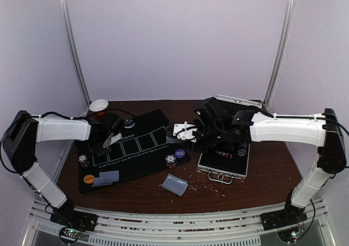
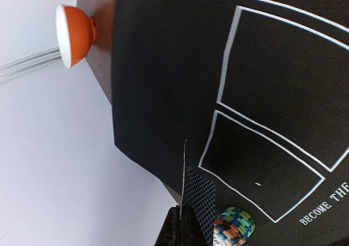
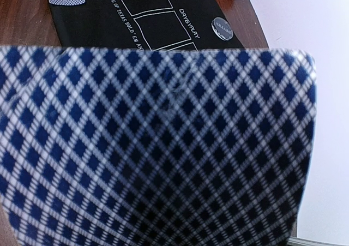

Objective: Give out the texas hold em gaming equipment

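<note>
My left gripper (image 1: 107, 141) is shut on a playing card (image 2: 197, 202), held edge-on above the left end of the black mat (image 1: 136, 148). It also shows in the left wrist view (image 2: 185, 213). A chip stack (image 2: 233, 228) stands just beside the card. My right gripper (image 1: 184, 131) holds a blue-checked card (image 3: 163, 142) that fills the right wrist view and hides the fingers. Chip stacks (image 1: 83, 160) (image 1: 171, 160), an orange disc (image 1: 88, 178), a purple disc (image 1: 180, 153) and a grey disc (image 1: 128, 124) lie on the mat. Card piles (image 1: 106, 178) (image 1: 174, 184) lie near the front.
The silver case (image 1: 223, 164) lies open under my right arm. The orange-and-white bowl (image 1: 98, 106) stands at the back left corner and shows in the left wrist view (image 2: 73, 34). Crumbs dot the wooden table (image 1: 262, 180) in front of the case.
</note>
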Robot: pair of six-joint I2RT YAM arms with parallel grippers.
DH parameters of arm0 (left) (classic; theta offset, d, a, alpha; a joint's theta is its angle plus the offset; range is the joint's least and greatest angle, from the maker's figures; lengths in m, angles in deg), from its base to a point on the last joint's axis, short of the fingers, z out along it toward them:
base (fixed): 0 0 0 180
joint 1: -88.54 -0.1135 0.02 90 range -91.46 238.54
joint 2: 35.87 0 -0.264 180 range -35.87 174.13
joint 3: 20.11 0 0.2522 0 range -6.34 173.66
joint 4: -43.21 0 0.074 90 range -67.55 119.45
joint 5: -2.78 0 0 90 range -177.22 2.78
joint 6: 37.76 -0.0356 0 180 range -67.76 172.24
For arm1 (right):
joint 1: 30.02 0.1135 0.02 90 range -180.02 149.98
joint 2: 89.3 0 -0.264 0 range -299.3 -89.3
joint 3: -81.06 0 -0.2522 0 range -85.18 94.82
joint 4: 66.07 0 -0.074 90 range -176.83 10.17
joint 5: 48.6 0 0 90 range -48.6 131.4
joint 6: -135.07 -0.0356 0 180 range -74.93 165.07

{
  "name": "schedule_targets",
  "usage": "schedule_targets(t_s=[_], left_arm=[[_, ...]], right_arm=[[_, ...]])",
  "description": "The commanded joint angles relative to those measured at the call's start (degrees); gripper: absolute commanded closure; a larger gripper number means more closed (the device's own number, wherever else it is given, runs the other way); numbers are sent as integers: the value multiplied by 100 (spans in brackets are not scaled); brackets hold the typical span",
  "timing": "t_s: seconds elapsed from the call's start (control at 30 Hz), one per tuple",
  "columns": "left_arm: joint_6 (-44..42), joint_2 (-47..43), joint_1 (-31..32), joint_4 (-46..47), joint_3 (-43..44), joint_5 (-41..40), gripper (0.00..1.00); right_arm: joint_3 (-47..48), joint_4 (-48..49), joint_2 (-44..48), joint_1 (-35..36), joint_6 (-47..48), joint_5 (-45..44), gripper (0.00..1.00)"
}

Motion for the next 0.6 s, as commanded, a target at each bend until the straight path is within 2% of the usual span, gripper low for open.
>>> schedule_targets(t_s=[0.0, 0.2, 0.57], left_arm=[[-738, -51, 255, 899, -477, 380, 100], [-962, -207, 464, 1068, -878, 1029, 100], [-918, 79, 459, 771, -1041, 1059, 100]], right_arm=[[-60, 106, 193, -30, 11, 49, 58], [-42, 92, 180, -32, 12, 58, 58], [-29, 92, 187, -32, 3, 64, 58]])
